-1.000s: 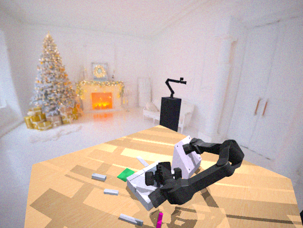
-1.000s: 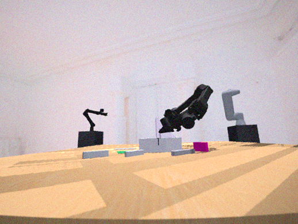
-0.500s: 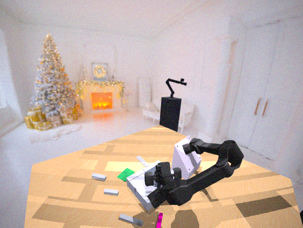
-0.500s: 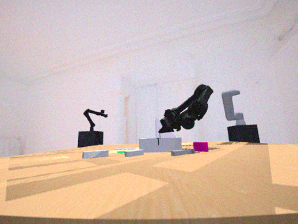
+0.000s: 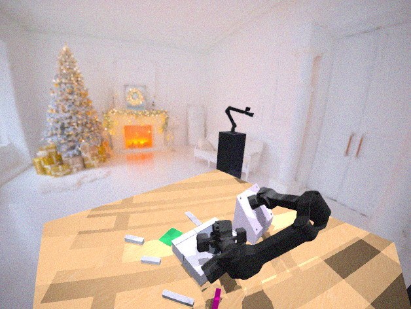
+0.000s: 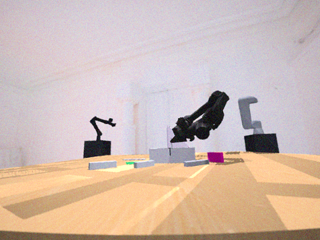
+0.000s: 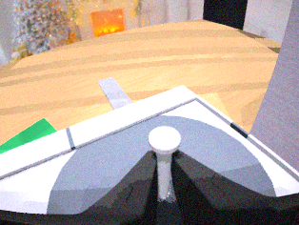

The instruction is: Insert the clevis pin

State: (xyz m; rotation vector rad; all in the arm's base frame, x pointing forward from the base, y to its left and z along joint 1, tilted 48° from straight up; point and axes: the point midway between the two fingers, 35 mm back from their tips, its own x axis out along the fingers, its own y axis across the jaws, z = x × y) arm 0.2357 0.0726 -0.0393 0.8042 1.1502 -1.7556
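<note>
The steel tray (image 5: 187, 264) (image 6: 160, 155) (image 7: 97, 129) stands on the table with its rim around the grey disc (image 7: 214, 148), which lies flat inside. My gripper (image 7: 162, 157) is over the disc, shut on the pin (image 7: 165, 138). The pin is upright with its round white head up, just above the fingertips, and its shaft runs down between the fingers. The fingers hide the disc's middle and its hole, so I cannot tell whether the pin's lower end is in the hole. In the top view the hand hides the pin.
A pale upright panel (image 5: 244, 217) (image 7: 281, 91) stands close at the tray's right. A green patch (image 5: 170, 236) (image 7: 33, 133) lies at its left. Several grey bars (image 5: 134, 239) (image 6: 102, 164) and a magenta block (image 5: 216, 298) (image 6: 215, 157) lie around the tray.
</note>
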